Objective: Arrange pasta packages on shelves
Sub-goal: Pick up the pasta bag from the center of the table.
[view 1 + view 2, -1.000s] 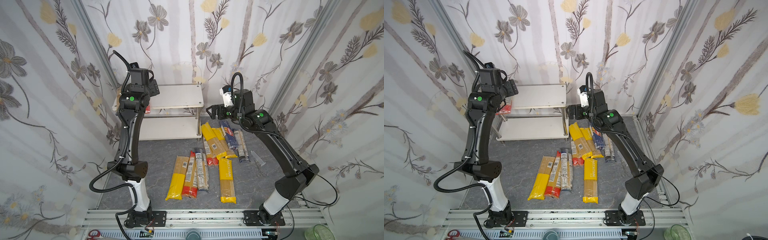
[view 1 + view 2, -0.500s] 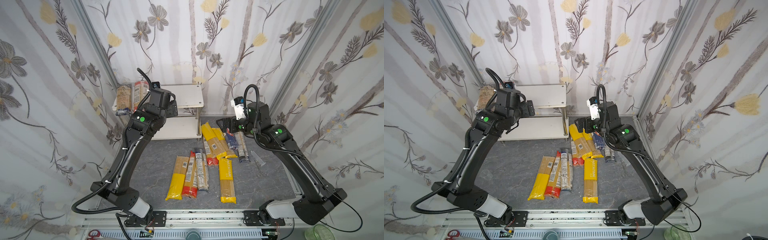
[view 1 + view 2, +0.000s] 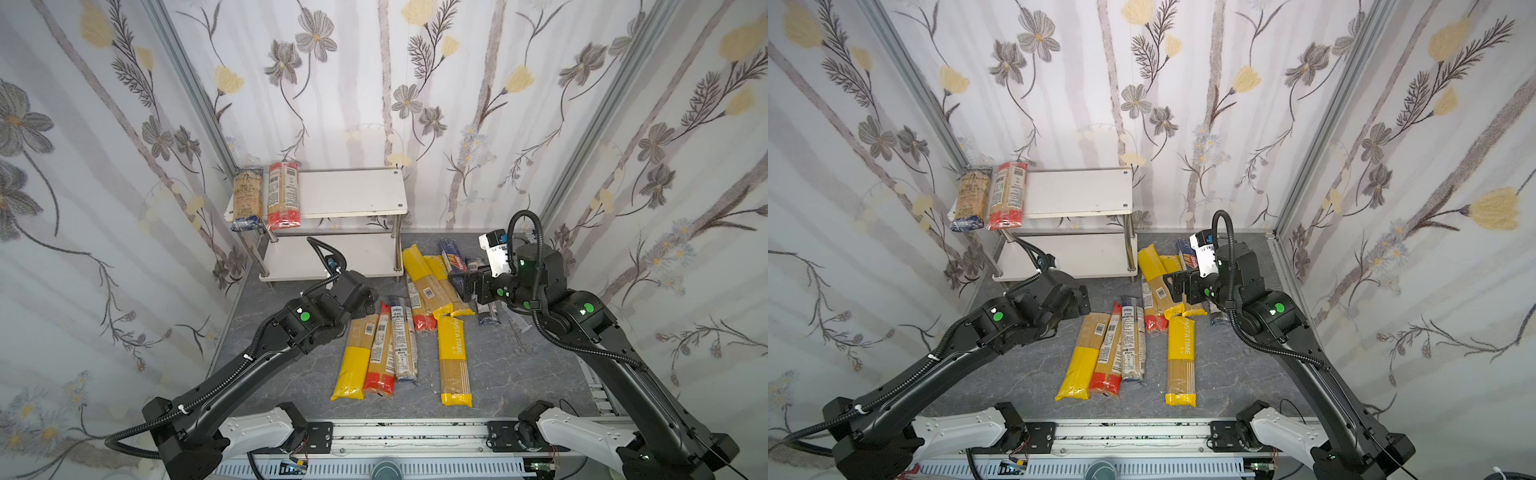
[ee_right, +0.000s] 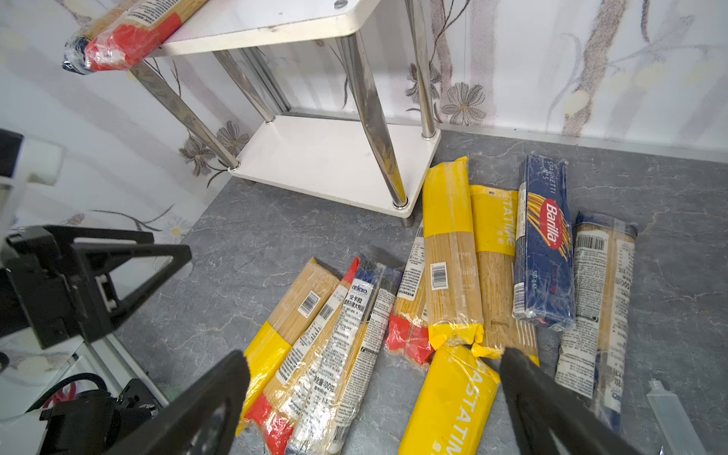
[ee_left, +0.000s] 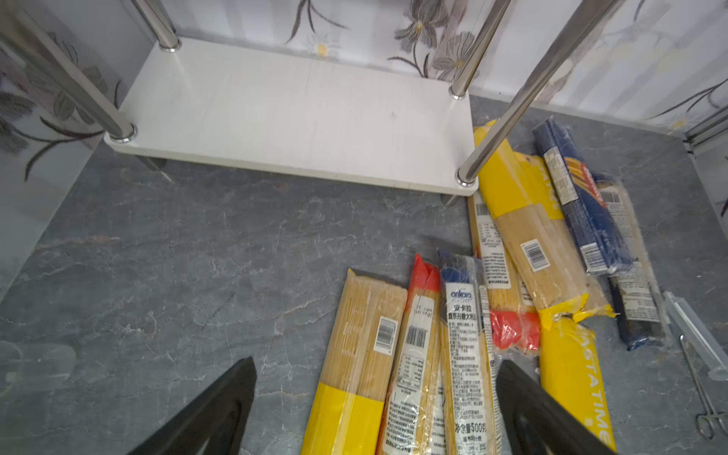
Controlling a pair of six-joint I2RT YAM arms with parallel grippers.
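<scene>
Top views both give me the shelves (image 3: 353, 195) at the far left, against the back wall. Their upper board carries two pasta packets at its left end, side by side: a tan packet (image 3: 247, 199) with a dark near end and a red-ended packet (image 3: 283, 195). Both lie with the long axis running near to far, near ends jutting past the front edge.

A second ago my left arm stood tall at that end of the shelves. Now it stretches low over the grey mat (image 3: 291, 374), and the right arm has sunk lower too. The packets on the mat have not shifted.

A trio of packets (image 3: 378, 353) lies near to far, tilted slightly left at the near end. A heap (image 3: 432, 286) lies just right of the shelves, with one yellow packet (image 3: 453, 357) nearer.

The left gripper (image 5: 376, 364) hangs over the trio's far ends, jaws spread wide and holding nothing. The right gripper (image 4: 376, 354) is likewise wide apart over the heap.
</scene>
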